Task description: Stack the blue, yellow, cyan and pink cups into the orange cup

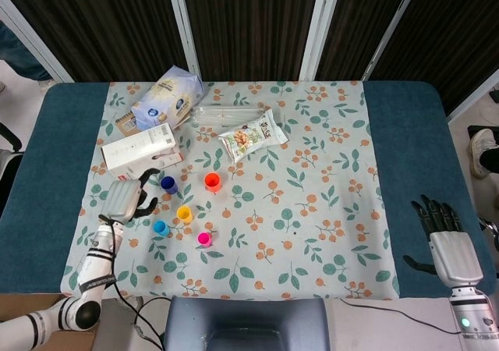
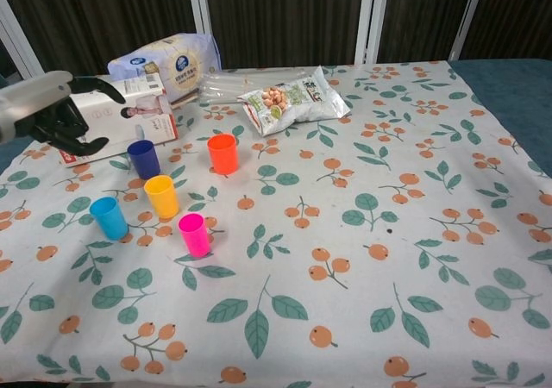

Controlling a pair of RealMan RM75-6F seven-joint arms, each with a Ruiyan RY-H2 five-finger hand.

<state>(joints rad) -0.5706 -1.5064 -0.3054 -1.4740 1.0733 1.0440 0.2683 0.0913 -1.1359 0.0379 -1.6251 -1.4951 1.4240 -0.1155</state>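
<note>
The orange cup (image 1: 212, 182) (image 2: 222, 153) stands upright on the floral cloth, with the blue cup (image 1: 168, 184) (image 2: 143, 159) to its left. Nearer me stand the yellow cup (image 1: 184, 214) (image 2: 161, 197), the cyan cup (image 1: 161, 228) (image 2: 109, 217) and the pink cup (image 1: 204, 239) (image 2: 194, 234). My left hand (image 1: 126, 198) (image 2: 50, 112) hovers just left of the blue cup, fingers apart, holding nothing. My right hand (image 1: 443, 230) hovers open at the table's right edge, far from the cups.
A white box (image 1: 142, 151) (image 2: 108, 118) lies behind the blue cup. Behind it are a blue-white bag (image 1: 166, 96), a clear packet (image 1: 228, 115) and a snack bag (image 1: 251, 136) (image 2: 293, 100).
</note>
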